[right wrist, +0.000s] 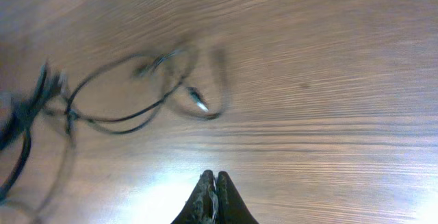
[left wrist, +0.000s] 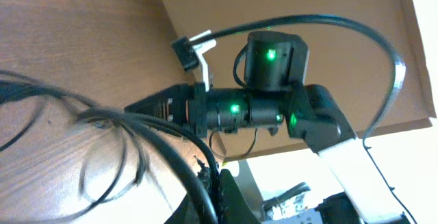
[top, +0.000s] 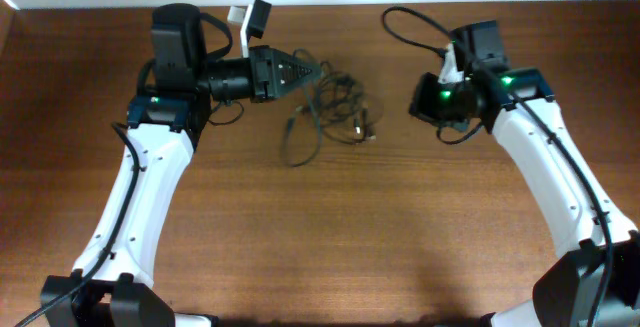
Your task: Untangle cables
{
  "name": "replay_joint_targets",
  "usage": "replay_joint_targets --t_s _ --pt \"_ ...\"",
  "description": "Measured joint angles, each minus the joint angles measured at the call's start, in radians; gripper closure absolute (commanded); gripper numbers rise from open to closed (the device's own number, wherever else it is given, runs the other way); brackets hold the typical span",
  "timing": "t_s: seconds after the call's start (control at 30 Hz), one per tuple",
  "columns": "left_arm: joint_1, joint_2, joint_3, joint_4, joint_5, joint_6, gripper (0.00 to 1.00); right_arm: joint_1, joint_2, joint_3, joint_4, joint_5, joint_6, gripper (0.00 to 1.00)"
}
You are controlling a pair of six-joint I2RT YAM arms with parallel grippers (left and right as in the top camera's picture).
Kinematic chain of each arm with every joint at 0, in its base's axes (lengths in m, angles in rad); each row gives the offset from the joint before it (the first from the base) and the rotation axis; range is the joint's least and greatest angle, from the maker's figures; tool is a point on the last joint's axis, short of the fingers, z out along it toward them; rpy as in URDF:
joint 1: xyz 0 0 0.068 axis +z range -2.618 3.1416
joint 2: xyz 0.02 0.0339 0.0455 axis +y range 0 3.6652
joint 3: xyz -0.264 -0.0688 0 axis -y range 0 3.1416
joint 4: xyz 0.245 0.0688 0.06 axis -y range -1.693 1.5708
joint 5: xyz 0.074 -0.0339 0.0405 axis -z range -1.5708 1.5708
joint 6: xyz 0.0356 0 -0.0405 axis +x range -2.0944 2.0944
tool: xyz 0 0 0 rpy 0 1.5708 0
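Left hand (top: 310, 71) sat at the upper-left edge of the cables (top: 335, 107), nose pointing right into the bundle. Jaws were pinched nearly together. In the left wrist view a black strand ran straight into the fingers, so I read it as clamped on the cables. Strands near it were blurred, so I couldn't separate individual cords.

Cables hung as one loose tangle above the counter (top: 330, 227), toward the back, between the two arms and closer to the left hand. One loop trailed toward the front on the bundle's left side. A silvery plug (top: 362, 133) hung at its right edge.

Right hand (right wrist: 213, 180) was well clear to the right of the tangle, fingers pressed together with nothing between them, over wood. Its wrist view showed thin loops and a plug end off to the left, apart from the fingertips.
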State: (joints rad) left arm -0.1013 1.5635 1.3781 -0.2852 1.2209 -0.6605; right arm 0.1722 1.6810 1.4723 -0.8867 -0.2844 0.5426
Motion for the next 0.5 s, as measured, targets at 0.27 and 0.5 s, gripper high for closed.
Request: replay_joint_targets --t_s 0.27,0.5 --pt "-0.001 0.000 0.000 -0.011 0.013 0.017 0.95 -0.042 0.006 0.000 -0.041 0.049 0.000 0.89" --pt "-0.032 0.000 0.000 -0.011 0.000 0.026 0.90 -0.045 0.007 0.000 0.044 -0.182 -0.080 0.59"
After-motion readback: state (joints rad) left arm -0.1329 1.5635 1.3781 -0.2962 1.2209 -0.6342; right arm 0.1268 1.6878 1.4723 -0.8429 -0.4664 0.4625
